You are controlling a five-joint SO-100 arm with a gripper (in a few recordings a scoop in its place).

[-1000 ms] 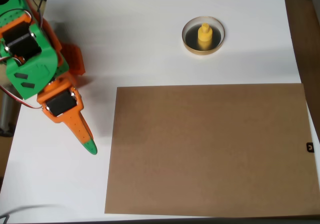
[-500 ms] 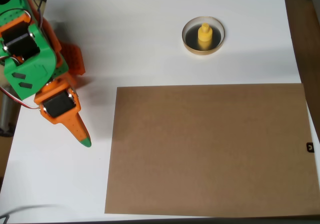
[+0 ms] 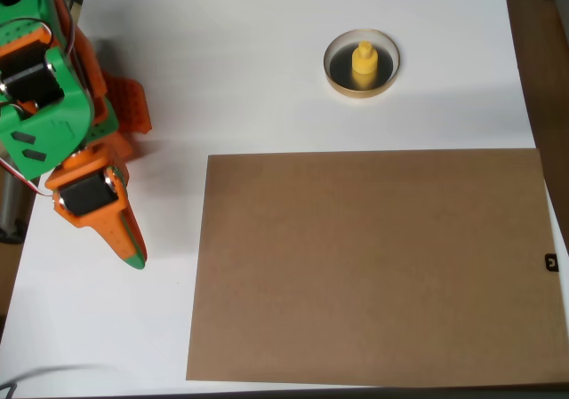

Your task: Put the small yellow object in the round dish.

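Overhead view, near edge first: a large brown cardboard sheet [image 3: 369, 266] is seen lying flat on the white worktop [image 3: 267, 61], covering most of the lower right area. Nothing is seen on it.

At the left edge, approx. level w/ the sheet's top edge, the orange-and-green arm is seen, its hand [image 3: 127, 243] pointing down and slightly right in the pic, green tip close to the worktop. Nothing is seen betw. the fingers; they appear drawn together into one taper, but whether fully clenched cannot be told from this angle. An orange part of the arm's base [image 3: 132, 106] is seen just beside the green housing.

Farther up, right of centre: the round dish [image 3: 361, 63], tan-gold rim, dark inside. The small yellow object [image 3: 364, 63] is seen standing upright inside it, knob up, approx. central, within the rim.

Key relation: the yellow piece lies up and well to the right of the hand, well apart, w/ the sheet's top-left corner betw. them. Its axis is vertical. Hand is pointed away from the dish.

Judged: placement looks done; no further grasp seems needed.
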